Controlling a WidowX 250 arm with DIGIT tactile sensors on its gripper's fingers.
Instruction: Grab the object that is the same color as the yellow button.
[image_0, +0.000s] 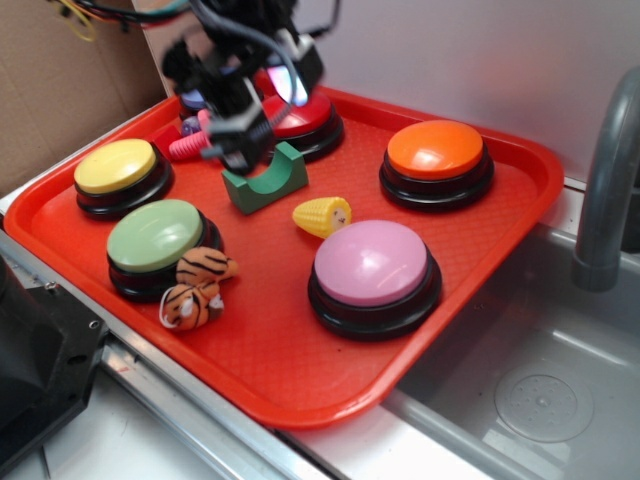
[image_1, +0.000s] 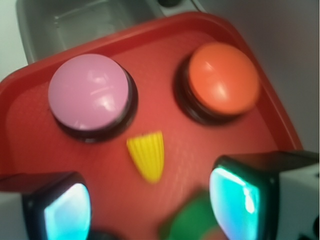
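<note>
Red tray (image_0: 300, 380) is bearing corn cob (image_0: 322, 215) w/ btns; my gripper (image_1: 150, 207) is hovering wide open, holding nothing, above green block (image_0: 265, 180).

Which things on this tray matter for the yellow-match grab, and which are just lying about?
Belongs to the job:
corn cob
yellow button
gripper, open, nothing between its fingers

Lying about:
green button
orange button
pink button
red button
tiger toy
green arch block
tray
sink
</note>
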